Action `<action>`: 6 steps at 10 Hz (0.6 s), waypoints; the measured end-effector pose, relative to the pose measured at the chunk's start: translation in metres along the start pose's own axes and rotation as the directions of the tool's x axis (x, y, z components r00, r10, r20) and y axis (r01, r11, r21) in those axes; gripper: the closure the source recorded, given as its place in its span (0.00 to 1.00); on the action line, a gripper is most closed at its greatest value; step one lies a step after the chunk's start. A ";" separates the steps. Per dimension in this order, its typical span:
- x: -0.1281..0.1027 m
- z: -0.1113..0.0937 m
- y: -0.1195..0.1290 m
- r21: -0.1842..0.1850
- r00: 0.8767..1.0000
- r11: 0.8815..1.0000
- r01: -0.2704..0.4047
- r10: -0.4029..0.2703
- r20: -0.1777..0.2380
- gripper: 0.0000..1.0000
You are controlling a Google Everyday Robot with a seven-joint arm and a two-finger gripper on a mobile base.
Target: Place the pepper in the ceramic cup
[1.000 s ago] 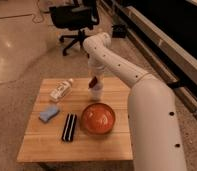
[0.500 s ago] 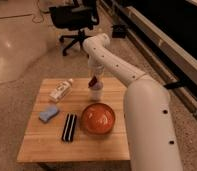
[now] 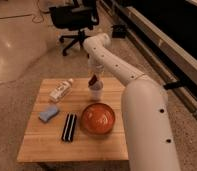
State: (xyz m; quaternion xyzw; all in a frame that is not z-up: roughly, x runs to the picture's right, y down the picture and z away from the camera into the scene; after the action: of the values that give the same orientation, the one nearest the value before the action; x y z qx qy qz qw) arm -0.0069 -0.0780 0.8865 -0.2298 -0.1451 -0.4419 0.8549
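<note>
Above ceramic cup (image 3: pixel 95 92): end effector (image 3: pixel 93 80), seemingly holding pepper (image 3: pixel 92 80) | bowl (image 3: pixel 98 118) nearby

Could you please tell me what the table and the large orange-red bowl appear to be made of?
The light wooden table shows pale matte planks. The wide orange-red bowl looks like glazed ceramic or plastic, with a glossy sheen. The tool hangs over the small white cup.

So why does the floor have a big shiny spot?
In the camera view, that pale patch on the floor is glare from lights; the whole picture is soft, so the pepper in the gripper above the ceramic cup looks smudgy.
</note>
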 end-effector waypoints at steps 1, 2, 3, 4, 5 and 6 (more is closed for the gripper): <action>0.002 0.000 0.002 -0.002 1.000 1.000 -0.007 0.007 -0.005 0.93; 0.001 -0.001 0.003 -0.004 1.000 1.000 -0.010 0.010 0.002 0.86; -0.001 0.000 0.003 -0.005 1.000 1.000 -0.012 0.012 0.010 0.70; -0.002 0.001 0.002 -0.005 1.000 1.000 -0.009 0.009 0.012 0.62; -0.002 0.001 0.003 -0.004 1.000 1.000 -0.008 0.008 0.010 0.56; 0.004 0.000 0.009 -0.001 1.000 1.000 -0.017 0.017 0.003 0.55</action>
State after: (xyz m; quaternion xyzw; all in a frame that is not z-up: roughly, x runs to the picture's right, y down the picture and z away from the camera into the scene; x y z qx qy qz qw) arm 0.0023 -0.0763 0.8858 -0.2320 -0.1444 -0.4343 0.8583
